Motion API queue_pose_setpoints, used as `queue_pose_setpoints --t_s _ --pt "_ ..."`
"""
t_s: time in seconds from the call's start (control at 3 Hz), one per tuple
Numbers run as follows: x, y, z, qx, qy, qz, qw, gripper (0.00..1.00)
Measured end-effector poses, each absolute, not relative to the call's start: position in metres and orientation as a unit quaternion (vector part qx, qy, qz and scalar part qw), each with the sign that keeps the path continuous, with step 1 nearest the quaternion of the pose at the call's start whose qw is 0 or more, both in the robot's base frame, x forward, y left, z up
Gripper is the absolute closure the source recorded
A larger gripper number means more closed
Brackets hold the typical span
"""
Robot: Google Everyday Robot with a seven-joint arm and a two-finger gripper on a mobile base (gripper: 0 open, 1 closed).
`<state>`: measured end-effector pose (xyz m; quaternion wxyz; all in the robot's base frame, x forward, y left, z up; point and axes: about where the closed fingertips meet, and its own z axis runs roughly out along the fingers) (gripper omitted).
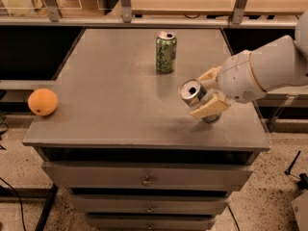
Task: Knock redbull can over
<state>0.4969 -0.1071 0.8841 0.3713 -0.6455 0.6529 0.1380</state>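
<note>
The redbull can (pixel 192 93), slim and silver with a pull-tab top, stands near the right front of the grey table (pixel 110 95). It is tilted, with its top leaning left and its base on the table. My gripper (pixel 196 96) reaches in from the right on a white arm. Its tan fingers (pixel 209 108) sit one behind and one in front of the can, closed around it and holding it.
A green patterned can (pixel 166 51) stands upright at the table's back middle. An orange (pixel 42 101) lies at the left front corner. The table's front edge lies just in front of the redbull can. Drawers sit below the top.
</note>
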Motion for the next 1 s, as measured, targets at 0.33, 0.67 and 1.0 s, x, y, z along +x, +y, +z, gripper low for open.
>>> queue_pose_setpoints --t_s 0.33,0.67,1.0 --pt "0.513 -0.098 0.893 -0.681 0.637 0.077 0.352 1.00" --pt "0.525 -0.096 0.902 -0.717 0.619 0.036 0.319 1.00" --pt "0.530 -0.104 0.906 -0.740 0.618 0.002 0.265 1.00"
